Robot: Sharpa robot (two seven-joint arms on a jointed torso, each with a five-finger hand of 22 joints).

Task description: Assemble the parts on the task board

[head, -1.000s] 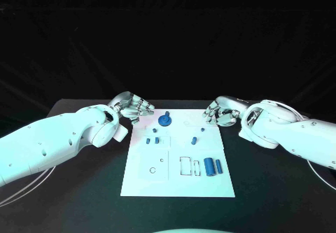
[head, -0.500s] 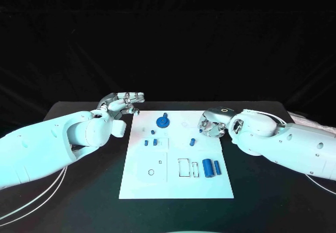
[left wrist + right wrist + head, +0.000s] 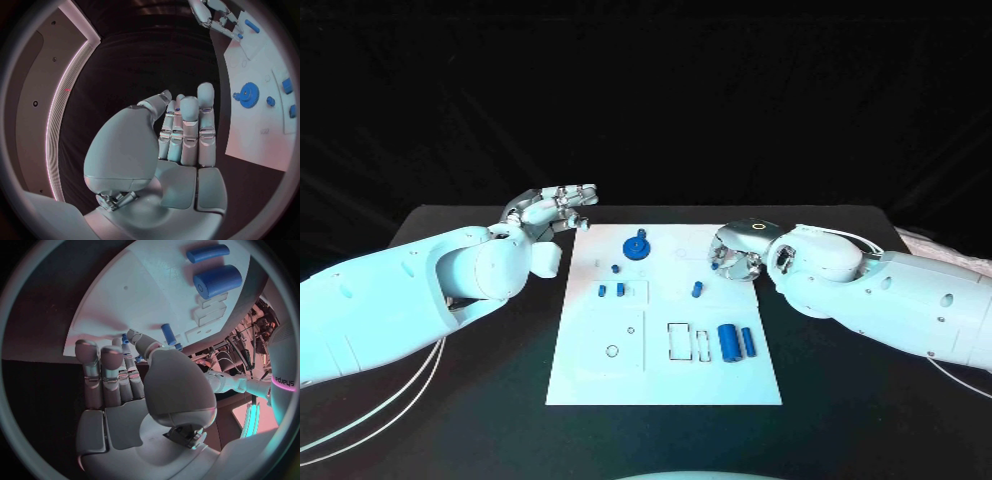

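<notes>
Right hand over the board's far right corner, empty; left hand parked off the far left corner

Your right hand (image 3: 737,255) has its fingers (image 3: 103,371) curled, thumb reaching forward to face the fingertips, holding nothing; in the right wrist view the tips point toward a small blue peg (image 3: 169,334) on the board (image 3: 661,375). I judge that peg the pick: open the thumb away from the fingers before you lower, come down straight over it, pinch low so it doesn't tip. Left hand (image 3: 557,210) is flat, fingers side by side, empty, over bare table just off the board; leave it there. Parts all sit on the board: gear (image 3: 638,247) far middle, two cylinders (image 3: 738,341) near right, two small pegs (image 3: 610,291) left of centre. Don't brush the cylinders, they look likely to roll
</notes>
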